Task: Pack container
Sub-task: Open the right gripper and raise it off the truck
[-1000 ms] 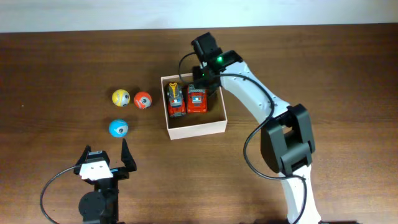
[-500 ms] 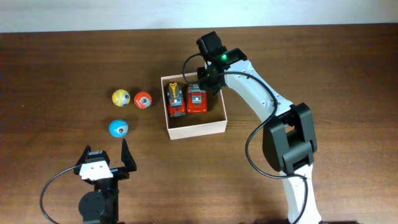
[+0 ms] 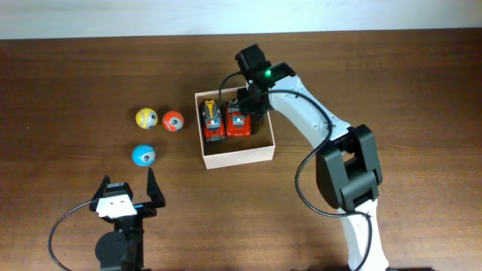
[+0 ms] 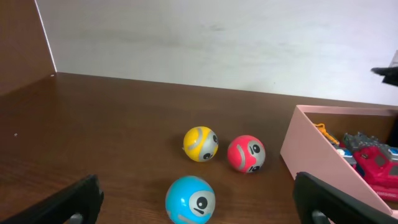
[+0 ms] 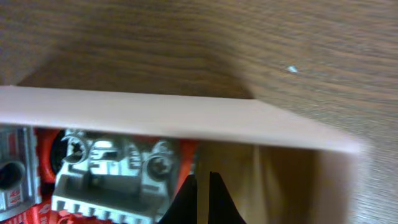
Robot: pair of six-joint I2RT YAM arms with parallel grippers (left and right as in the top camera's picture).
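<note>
My right gripper (image 3: 244, 106), pinched empty at container (image 3: 237, 153)'s far wall, likely nudges red car (image 3: 239, 123) snug; left gripper (image 3: 126, 190) wide, parked by desk (image 3: 60, 83)'s front edge.

Overhead, the right end effector (image 3: 245, 105) hides a far corner of the container (image 3: 237, 154), and the wrist view crops the red car (image 5: 106, 168).

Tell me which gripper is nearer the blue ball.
Left. The left gripper sits close to the blue ball, on the robot's side of it. The right gripper is well away, at the far edge of the container.
</note>
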